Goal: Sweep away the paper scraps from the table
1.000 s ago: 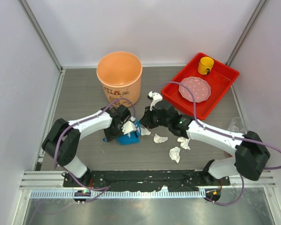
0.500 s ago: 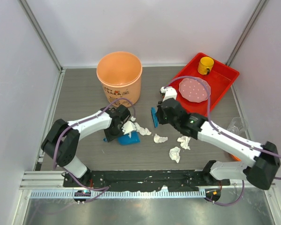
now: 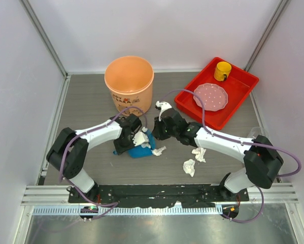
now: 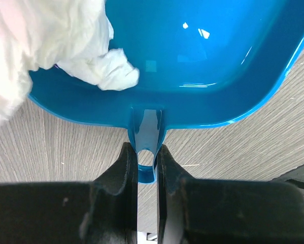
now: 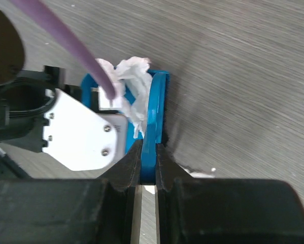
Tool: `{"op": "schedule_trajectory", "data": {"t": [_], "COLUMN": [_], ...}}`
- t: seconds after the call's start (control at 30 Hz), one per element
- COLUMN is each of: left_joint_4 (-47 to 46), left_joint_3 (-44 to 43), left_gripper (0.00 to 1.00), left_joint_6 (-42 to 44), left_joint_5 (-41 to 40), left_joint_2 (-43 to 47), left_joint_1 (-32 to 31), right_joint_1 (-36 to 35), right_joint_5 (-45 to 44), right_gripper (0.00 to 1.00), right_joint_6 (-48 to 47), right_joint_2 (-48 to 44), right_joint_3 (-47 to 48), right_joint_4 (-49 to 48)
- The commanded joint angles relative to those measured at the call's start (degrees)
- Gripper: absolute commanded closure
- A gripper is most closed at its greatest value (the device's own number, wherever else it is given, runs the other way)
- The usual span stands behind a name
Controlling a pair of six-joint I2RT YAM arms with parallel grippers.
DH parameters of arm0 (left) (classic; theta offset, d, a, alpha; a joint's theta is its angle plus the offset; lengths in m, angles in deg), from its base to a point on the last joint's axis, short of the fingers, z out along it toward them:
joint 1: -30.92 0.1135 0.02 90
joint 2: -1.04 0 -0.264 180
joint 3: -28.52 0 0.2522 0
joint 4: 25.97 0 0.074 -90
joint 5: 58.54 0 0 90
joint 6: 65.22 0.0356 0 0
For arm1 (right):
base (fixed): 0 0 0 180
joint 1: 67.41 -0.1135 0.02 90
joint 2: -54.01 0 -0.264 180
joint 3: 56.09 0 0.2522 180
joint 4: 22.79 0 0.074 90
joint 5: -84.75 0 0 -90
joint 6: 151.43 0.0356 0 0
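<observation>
Left gripper [image 4: 146, 152], low over the dark wood-grain table [image 3: 91, 101], is clamped on the handle of a shallow blue plastic dustpan [image 4: 192, 61]. The right gripper [image 5: 148, 152] is clamped on a flat blue plastic sweeper [image 5: 154, 112]. Some of the crumpled white paper scraps [image 3: 189, 166] sit in the pan, one lies just beside its lip, and two lie farther out beyond its mouth. They look light and soft, better pushed from the far side than pinched. They are lumpy, with no clear long axis or heading.

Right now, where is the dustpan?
In the top view, the dustpan lies left of centre, handle held by the left fingers, below the bucket.
</observation>
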Motion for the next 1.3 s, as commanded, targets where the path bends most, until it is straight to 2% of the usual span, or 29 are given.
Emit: {"op": "schedule_trajectory", "data": {"t": [0.0,0.27,0.33,0.43,0.53,0.73,0.83,0.97,1.07,1.27], "left_joint_4": [-2.73,-8.26,-8.97,-9.33,-6.7,5.16,12.37,23.16,26.17,26.71], "left_joint_3": [-0.85,-0.41,0.03,0.9,0.56,-4.71,-9.36,-20.41,-27.45,-41.86], "left_gripper": [1.0,1.0,1.0,1.0,1.0,1.0,1.0,1.0,1.0,1.0], "left_joint_6": [-0.14,-1.55,-2.07,-2.34,-2.34,-1.73,-1.63,-4.44,-7.26,-10.34], "left_joint_5": [2.17,4.99,5.25,6.21,10.24,15.97,17.29,16.94,16.68,9.48], "left_joint_2": [0.18,3.69,5.88,8.43,12.12,22.05,24.35,21.98,19.96,13.29], "left_joint_1": [0.47,5.3,5.83,6.79,7.94,8.29,8.21,8.29,8.29,9.52], "right_joint_1": [-0.75,-1.11,-1.11,-1.11,-1.11,-1.11,-1.02,-0.93,-1.02,-1.02], "right_joint_5": [6.78,2.75,-3.99,-8.76,-13.77,-22.56,-24.85,-24.94,-24.06,-23.89], "right_gripper": [0.99,0.99,0.99,0.99,0.99,0.99,0.99,0.99,0.99,0.99], "right_joint_6": [2.43,-0.9,-2.74,-4.86,-6.26,-7.94,-8.81,-9.61,-9.61,-9.43], "right_joint_2": [-0.88,-9.49,-12.83,-17.65,-23.01,-28.39,-29.19,-28.84,-28.57,-28.92], "right_joint_3": [2.93,2.41,3.46,5.04,5.84,7.42,8.12,8.82,8.47,7.69], "right_joint_4": [-8.05,-3.49,0.45,4.68,7.06,11.89,13.83,14.28,14.37,15.68]}}
